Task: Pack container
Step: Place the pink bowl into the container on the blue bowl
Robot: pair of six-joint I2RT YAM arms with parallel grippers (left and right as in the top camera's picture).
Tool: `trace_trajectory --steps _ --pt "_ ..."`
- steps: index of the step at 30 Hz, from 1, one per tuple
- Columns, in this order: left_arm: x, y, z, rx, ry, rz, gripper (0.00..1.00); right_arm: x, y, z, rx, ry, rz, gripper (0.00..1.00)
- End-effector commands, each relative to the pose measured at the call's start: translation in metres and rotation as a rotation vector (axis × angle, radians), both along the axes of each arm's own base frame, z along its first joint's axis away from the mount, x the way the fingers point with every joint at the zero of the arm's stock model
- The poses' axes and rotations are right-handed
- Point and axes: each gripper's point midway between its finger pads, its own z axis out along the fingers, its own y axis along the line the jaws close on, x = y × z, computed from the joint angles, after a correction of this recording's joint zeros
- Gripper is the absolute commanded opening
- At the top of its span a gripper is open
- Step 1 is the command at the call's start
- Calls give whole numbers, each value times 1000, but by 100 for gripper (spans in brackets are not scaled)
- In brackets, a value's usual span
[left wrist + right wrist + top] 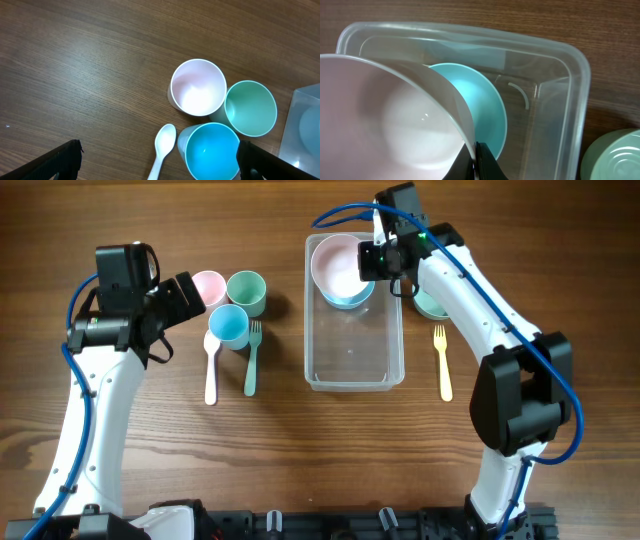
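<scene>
The clear rectangular container (355, 370) sits at table centre. A blue bowl (352, 301) lies in its far end; it also shows in the right wrist view (485, 105). My right gripper (372, 262) is shut on the rim of a pink bowl (338, 262), holding it over the blue bowl inside the container (560, 80); the pinch shows in the right wrist view (476, 160) with the pink bowl (385, 120). My left gripper (190, 298) is open and empty, above the table just left of the cups, near the pink cup.
Pink cup (207, 286), green cup (246, 291) and blue cup (228, 326) stand left of the container, with a white spoon (211, 365) and green fork (252, 358). A green bowl (432, 305) and yellow fork (442, 362) lie to the right.
</scene>
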Motion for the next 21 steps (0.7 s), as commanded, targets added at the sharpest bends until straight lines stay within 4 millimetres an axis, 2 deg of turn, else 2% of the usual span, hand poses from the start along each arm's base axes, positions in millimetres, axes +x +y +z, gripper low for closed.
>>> trace_trajectory --steps 1,8,12,16,18,21 --pt "3 5 6 17 -14 4 100 1 -6 -7 42 36 -56 4" --pt "3 5 6 17 -14 4 100 3 -14 -10 64 55 -71 4" --pt "3 5 6 17 -14 4 100 0 -11 -13 72 69 -57 4" --pt "3 5 6 17 -14 4 100 1 -13 -28 59 95 -66 4" --pt "3 5 6 17 -14 4 100 -2 -8 -38 81 127 -51 4" --pt "3 5 6 17 -14 4 100 0 -6 -40 86 120 -50 5"
